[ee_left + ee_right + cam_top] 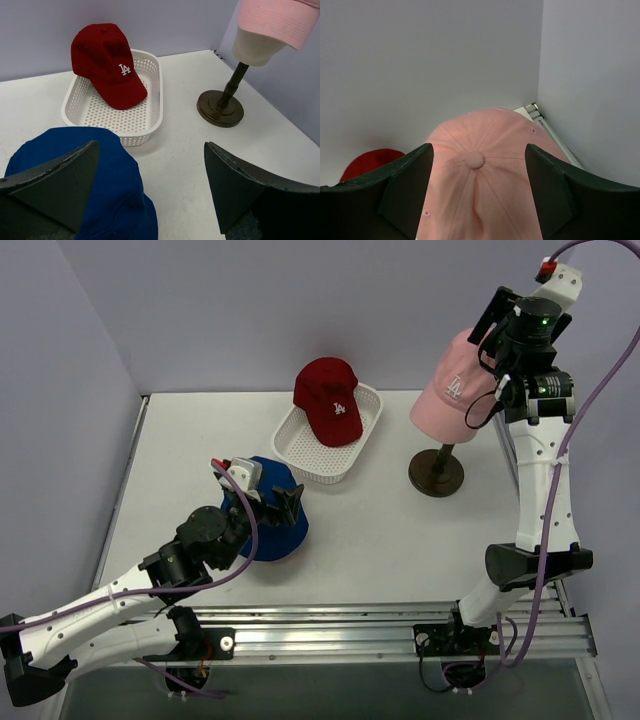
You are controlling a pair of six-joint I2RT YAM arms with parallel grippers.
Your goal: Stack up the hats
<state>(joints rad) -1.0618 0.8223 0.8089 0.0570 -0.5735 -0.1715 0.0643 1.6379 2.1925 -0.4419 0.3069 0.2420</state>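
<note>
The left gripper (151, 150) hangs high over the near-left part of the desk (385, 530) with its jaws spread wide and nothing between them. Directly beneath it lies the royal-blue bucket hat (285, 537), flat on the desk; from above, the arm covers much of the hat's left half.

Further back, near the middle, a white perforated basket (312, 455) sits at an angle. The dark red cap (328, 400) rests in its far end, brim pointing down into the basket and the white "LA" logo facing up.

To the right stands a brown stand (436, 473) with a round foot, carrying a cream mannequin head (252, 46). The pale pink cap (448, 390) is seated on that head, well above the desk, its logo turned toward the basket side.

The right gripper (479, 150) is raised to the cap's height, at its top and back. Its jaws stand apart, one finger on each side of the crown, the top button showing between them. The fabric looks smooth and unpinched — whether the fingers brush it cannot be told.
</note>
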